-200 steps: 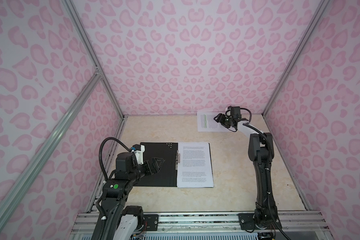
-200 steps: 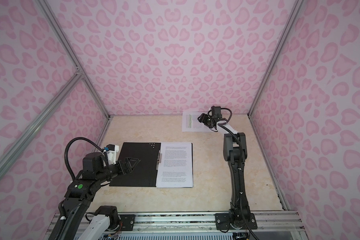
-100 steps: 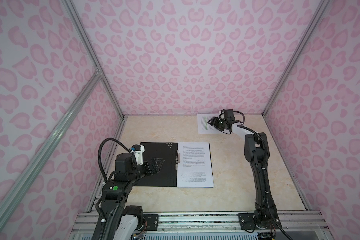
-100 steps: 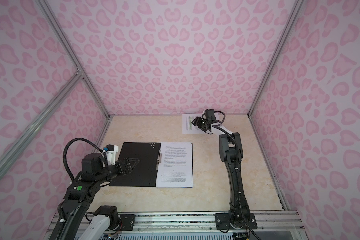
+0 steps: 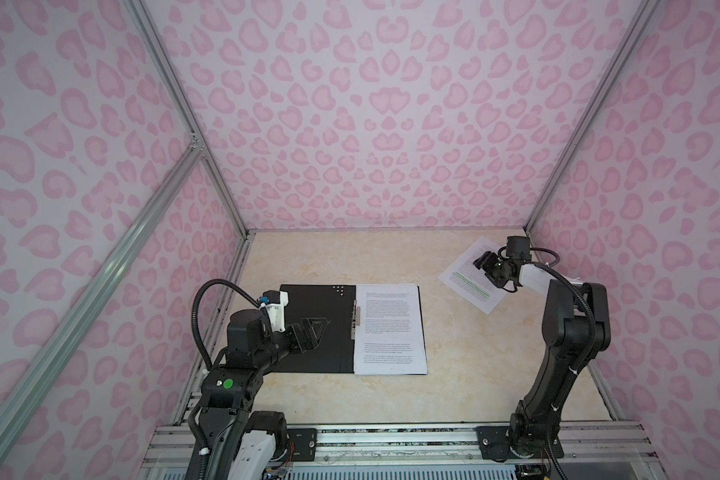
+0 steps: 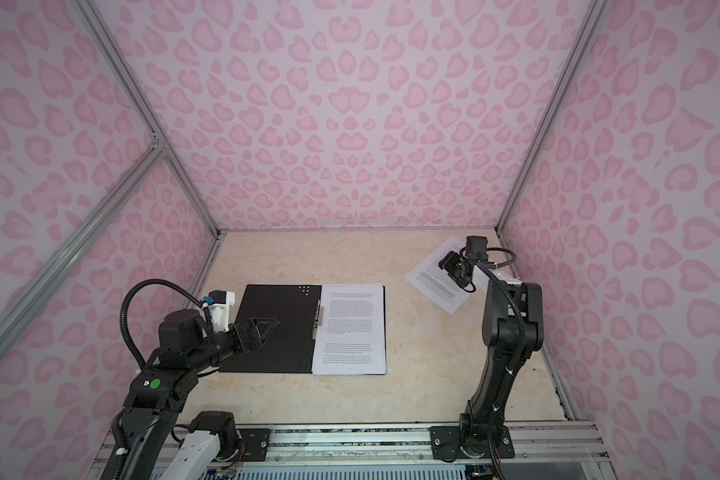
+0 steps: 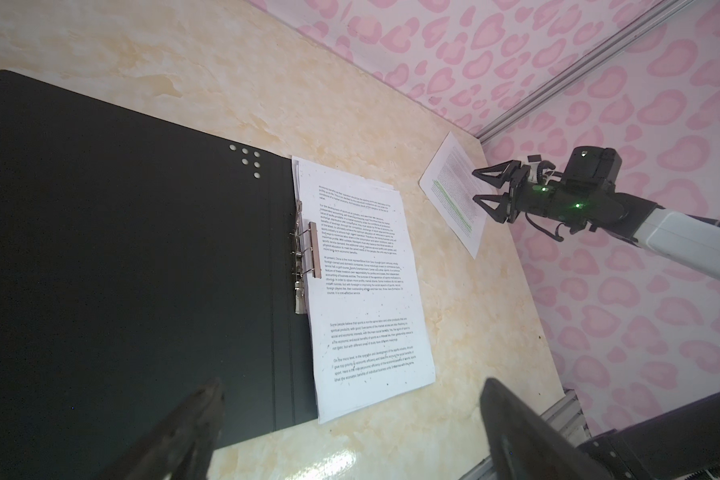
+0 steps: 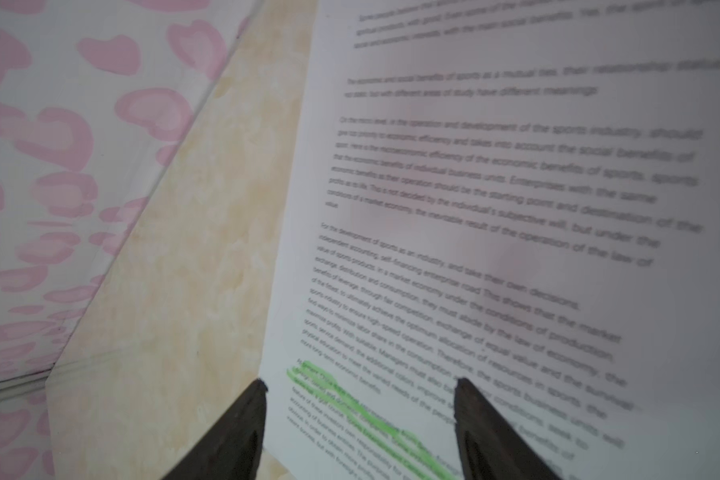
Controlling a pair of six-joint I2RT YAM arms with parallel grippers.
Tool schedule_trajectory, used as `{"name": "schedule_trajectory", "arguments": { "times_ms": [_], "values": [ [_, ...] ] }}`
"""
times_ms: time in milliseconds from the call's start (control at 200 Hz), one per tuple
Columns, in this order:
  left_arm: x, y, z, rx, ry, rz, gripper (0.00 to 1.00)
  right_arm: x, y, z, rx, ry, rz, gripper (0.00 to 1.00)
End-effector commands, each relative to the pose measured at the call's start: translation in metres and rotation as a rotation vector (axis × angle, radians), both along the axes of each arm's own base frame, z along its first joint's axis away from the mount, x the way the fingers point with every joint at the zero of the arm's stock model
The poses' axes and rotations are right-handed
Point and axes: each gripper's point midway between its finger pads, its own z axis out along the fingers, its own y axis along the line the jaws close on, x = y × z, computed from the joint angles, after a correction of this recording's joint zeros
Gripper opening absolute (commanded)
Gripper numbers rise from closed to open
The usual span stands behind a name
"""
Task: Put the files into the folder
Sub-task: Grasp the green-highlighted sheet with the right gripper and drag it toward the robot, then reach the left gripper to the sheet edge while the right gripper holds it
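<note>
**Open folder and loose sheet.** A folder [image 5: 316,328] is shown lying open on the table [image 5: 474,353], black inside upward, with a metal clip [image 7: 304,253] at its spine. A stack of printed sheets [image 5: 389,332] is laid on its right half. A single sheet marked with green lines [image 5: 466,278] is seen well apart, near the far right corner. The right gripper [image 8: 360,382] is held over that sheet, jaws apart; contact cannot be told. The left gripper [image 7: 352,384] is poised above the folder's left flap, jaws spread wide, nothing held.
</note>
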Motion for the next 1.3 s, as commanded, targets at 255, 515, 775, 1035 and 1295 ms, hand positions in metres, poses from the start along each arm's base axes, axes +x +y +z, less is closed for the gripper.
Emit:
{"name": "schedule_trajectory", "arguments": {
  "times_ms": [255,515,775,1035,1295],
  "values": [
    [-0.006,-0.012,0.018,-0.031,-0.087,-0.062,0.97,0.005,0.022,-0.026,-0.036,0.068,0.071,0.72],
    [-0.005,-0.003,0.018,-0.034,-0.070,0.013,0.97,-0.034,0.017,-0.042,-0.047,0.157,0.021,0.74],
    [-0.011,-0.021,0.024,-0.108,-0.096,-0.084,0.97,-0.134,0.025,-0.054,0.005,0.172,0.000,0.75],
    [-0.009,-0.087,0.020,-0.162,-0.040,-0.289,0.97,-0.247,0.046,-0.035,0.015,0.093,0.065,0.74],
    [-0.026,-0.215,-0.006,-0.046,0.057,-0.584,0.99,-0.248,0.024,0.012,0.038,-0.082,0.040,0.77]
  ]
}}
